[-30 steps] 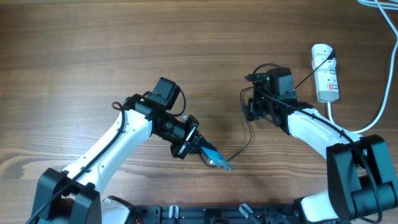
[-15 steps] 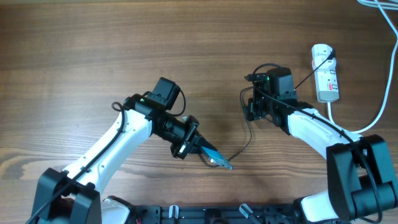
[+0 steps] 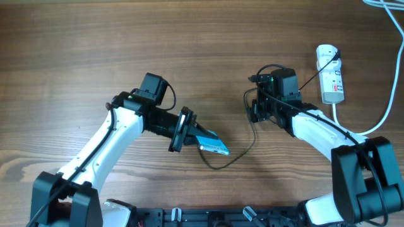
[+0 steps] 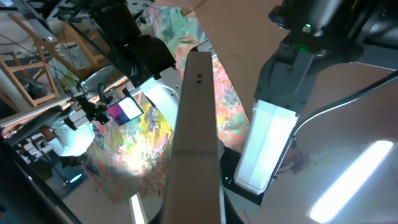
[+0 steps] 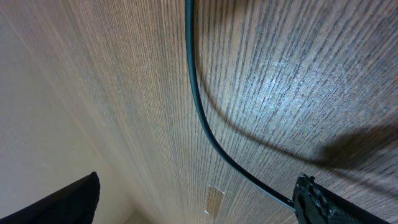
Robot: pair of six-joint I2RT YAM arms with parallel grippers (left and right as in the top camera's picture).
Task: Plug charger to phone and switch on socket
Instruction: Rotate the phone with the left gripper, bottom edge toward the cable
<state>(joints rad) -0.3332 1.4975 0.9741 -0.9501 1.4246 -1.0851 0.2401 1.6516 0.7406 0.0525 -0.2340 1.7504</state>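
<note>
Spanning the view, the brown wood-grain bench [image 3: 95, 50] carried the white elongated power-strip socket [image 3: 331, 79] at far right. The left claw [image 3: 192, 135] was clamped on the small teal-screened phone [image 3: 213, 147] near centre. The right claw [image 3: 255, 108] gaped wide over the thin black charger cable [image 5: 191, 50], which looped towards the phone.

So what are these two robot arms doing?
The left tool is shut on one end of the phone, holding it near the middle of the table. The thin black charger curls from beside the phone over to the right arm. The right tool is open just above that cable, not gripping it. I can't tell if the plug is in the phone yet. The white socket lies far to the right, with a black cable across it.
</note>
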